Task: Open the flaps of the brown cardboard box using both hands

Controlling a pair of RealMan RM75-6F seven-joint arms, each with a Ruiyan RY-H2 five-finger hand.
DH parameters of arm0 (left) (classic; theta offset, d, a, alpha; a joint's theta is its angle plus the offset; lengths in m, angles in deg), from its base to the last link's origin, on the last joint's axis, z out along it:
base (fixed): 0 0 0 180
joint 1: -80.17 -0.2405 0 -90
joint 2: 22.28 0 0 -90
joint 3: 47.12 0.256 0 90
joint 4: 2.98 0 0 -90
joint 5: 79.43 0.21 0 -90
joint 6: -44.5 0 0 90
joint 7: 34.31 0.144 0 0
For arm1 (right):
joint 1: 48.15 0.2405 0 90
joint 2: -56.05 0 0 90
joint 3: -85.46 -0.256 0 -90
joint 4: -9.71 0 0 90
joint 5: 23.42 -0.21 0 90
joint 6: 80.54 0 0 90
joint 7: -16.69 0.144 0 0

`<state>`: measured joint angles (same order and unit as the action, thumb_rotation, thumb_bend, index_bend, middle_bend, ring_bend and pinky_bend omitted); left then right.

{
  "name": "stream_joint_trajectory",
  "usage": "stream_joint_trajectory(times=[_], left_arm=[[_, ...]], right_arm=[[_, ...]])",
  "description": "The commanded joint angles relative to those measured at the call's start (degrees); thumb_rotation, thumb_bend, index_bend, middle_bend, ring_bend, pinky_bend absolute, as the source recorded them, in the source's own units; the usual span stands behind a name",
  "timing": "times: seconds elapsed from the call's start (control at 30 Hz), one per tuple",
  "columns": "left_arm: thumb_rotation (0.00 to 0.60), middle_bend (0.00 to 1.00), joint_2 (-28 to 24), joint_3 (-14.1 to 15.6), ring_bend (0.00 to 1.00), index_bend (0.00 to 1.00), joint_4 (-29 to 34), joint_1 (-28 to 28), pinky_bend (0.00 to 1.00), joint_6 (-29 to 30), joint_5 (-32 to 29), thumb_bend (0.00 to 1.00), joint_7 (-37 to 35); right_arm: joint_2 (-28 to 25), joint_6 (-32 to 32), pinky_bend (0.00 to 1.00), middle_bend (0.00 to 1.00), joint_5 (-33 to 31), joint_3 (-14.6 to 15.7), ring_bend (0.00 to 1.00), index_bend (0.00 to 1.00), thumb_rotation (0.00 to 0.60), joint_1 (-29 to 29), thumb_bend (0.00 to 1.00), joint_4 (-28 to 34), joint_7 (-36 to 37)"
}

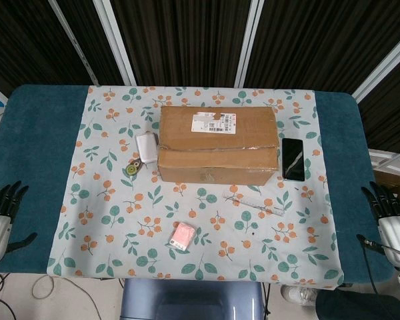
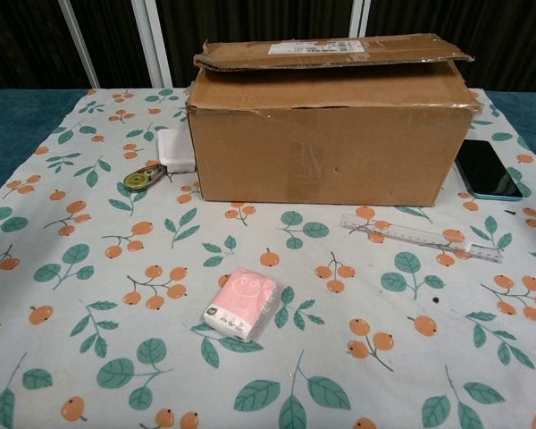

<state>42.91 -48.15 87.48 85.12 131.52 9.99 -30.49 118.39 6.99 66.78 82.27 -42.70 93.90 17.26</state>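
Note:
The brown cardboard box (image 1: pixel 218 145) sits at the middle back of the floral cloth, its flaps folded down over the top. In the chest view the box (image 2: pixel 326 143) fills the upper centre, and its far flap (image 2: pixel 330 49) is slightly lifted with a ragged edge. My left hand (image 1: pixel 1 217) hangs at the left edge of the table, fingers apart and holding nothing. At the right edge my right hand (image 1: pixel 390 217) is likewise spread and holds nothing. Both hands are far from the box and do not show in the chest view.
A white charger (image 1: pixel 146 145) and a small correction tape lie left of the box. A black phone (image 1: pixel 293 159) lies on its right. A clear ruler (image 1: pixel 253 200) and a pink tissue pack (image 1: pixel 182 237) lie in front of it.

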Motion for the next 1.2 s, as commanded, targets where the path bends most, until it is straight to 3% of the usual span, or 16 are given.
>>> stream_joint_trajectory(times=[0.03,0.77,1.2], left_arm=[[0.6,0.0,0.0,0.0,0.0,0.0,0.0,0.0,0.0,0.1,0.0,0.0,0.0],[0.6,0.0,-0.2,-0.6,0.0,0.0,1.1,0.4,0.0,-1.1,-1.5,0.0,-0.5],[0.6,0.0,-5.3,-5.9,0.0,0.0,15.5,6.5,0.0,-7.0,-5.4,0.0,7.6]], right_arm=[[0.0,0.1,0.21,0.0,0.1,0.0,0.0,0.0,0.6,0.0,0.16,0.0,0.0],[0.7,0.5,0.21,0.0,-0.5,-0.4,0.0,0.0,0.6,-0.2,0.16,0.1,-0.9],[1.1,-1.2,0.21,0.0,-2.8,-1.2,0.0,0.0,0.6,0.1,0.16,0.2,0.4]])
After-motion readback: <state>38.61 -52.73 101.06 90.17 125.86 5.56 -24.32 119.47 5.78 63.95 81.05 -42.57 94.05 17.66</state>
